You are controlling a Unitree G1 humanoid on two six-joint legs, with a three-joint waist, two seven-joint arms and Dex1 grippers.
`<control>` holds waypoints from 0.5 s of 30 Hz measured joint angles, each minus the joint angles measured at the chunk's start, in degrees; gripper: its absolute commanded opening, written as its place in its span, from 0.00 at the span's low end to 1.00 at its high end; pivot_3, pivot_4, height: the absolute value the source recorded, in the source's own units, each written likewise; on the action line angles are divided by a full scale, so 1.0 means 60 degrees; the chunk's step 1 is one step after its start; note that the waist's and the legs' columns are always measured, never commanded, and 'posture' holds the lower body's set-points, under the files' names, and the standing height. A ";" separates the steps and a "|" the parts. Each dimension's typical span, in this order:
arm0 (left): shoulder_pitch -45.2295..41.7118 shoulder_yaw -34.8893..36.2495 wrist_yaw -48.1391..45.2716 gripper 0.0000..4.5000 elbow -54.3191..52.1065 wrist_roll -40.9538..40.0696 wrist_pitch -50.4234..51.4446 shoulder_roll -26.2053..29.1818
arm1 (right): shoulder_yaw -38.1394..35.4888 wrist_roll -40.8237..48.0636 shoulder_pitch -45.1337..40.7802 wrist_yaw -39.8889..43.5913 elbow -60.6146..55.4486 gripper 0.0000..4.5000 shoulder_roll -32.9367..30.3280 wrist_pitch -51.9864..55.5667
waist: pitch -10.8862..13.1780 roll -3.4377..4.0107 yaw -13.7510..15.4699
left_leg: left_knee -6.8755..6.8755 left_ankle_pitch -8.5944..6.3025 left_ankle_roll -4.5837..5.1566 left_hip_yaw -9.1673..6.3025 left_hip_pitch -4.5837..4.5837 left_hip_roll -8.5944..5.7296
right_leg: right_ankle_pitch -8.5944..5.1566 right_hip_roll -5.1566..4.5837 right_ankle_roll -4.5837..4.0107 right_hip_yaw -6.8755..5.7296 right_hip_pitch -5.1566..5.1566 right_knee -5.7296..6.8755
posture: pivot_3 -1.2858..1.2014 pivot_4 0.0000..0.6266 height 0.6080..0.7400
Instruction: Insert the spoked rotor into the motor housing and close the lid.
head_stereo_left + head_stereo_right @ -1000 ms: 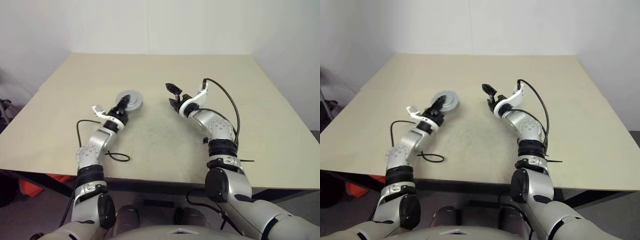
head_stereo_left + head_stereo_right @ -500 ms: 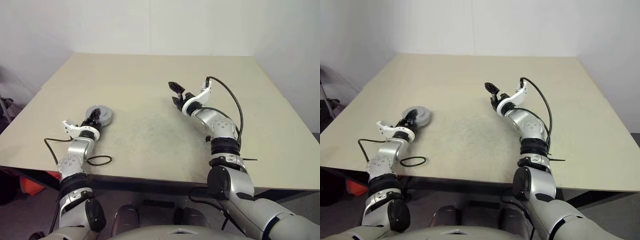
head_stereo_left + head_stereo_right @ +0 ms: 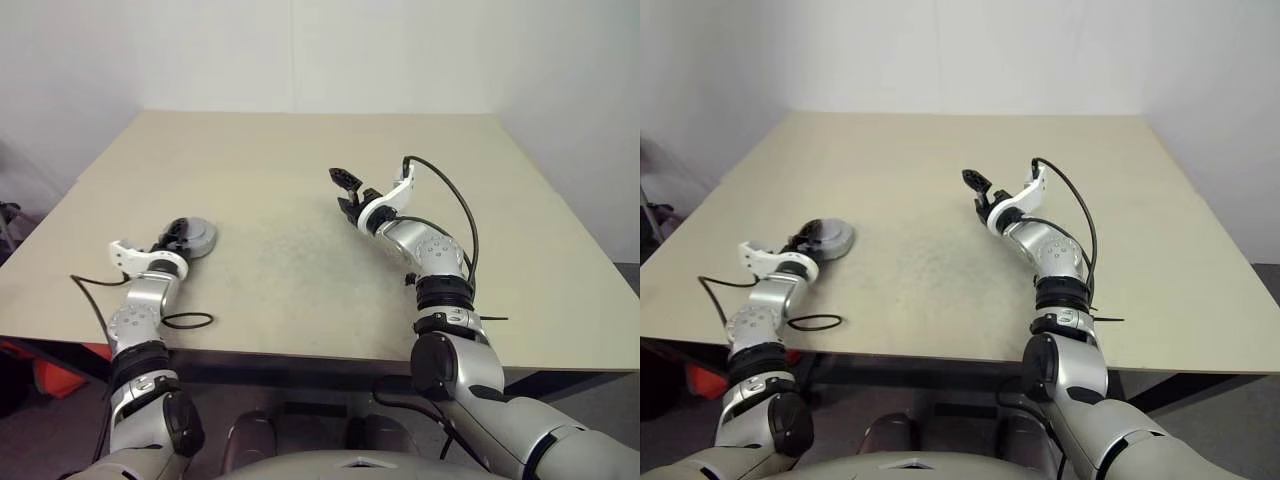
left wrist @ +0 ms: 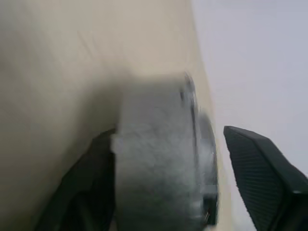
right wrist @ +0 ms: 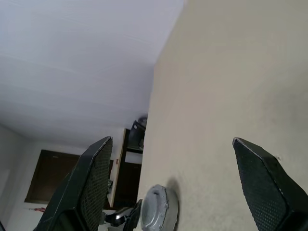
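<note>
Risk lies at the table's (image 3: 300, 150) nine-o'clock edge, where the motor housing (image 3: 195, 238) with lid on sits between the left gripper's (image 3: 176, 233) parting fingers; a snag could drag it off, while the right gripper (image 3: 345, 192) hovers spread, empty.

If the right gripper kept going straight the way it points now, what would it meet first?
Probably nothing close. The right gripper, jaws open and empty, points across bare table toward the robot's left. The closed motor housing sits far off that way, at the left gripper; depth is unclear.
</note>
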 measured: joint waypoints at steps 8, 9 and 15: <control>-0.0202 0.0240 -0.0037 0.75 0.0014 0.0707 -0.0544 0.0886 | 0.0178 -0.0309 -0.0204 0.0246 0.0411 1.00 0.0018 0.0023 | -0.0001 -0.0002 0.0084 | 0.0002 0.0001 -0.0003 -0.0001 0.0018 -0.0013 | -0.0003 -0.0021 -0.0015 -0.0002 0.0010 0.0001 | 0.52 0.00 1.00; -0.0196 0.0157 -0.0087 0.75 -0.0001 0.0859 -0.0559 0.0884 | 0.0199 -0.0351 -0.0203 0.0288 0.0411 1.00 0.0015 0.0014 | -0.0001 -0.0003 0.0082 | 0.0002 0.0001 -0.0003 -0.0001 0.0019 -0.0014 | -0.0003 -0.0022 -0.0016 -0.0002 0.0010 0.0001 | 0.52 0.00 1.00; 0.0257 -0.2121 -0.1618 0.75 -0.1357 0.2925 -0.1025 0.1040 | 0.1777 -0.1788 0.0328 0.2303 -0.0664 1.00 -0.0612 -0.1064 | 0.0004 -0.0024 0.0130 | 0.0002 0.0000 -0.0001 -0.0003 0.0007 -0.0007 | -0.0002 -0.0022 -0.0019 -0.0008 0.0010 -0.0003 | 0.52 0.00 1.00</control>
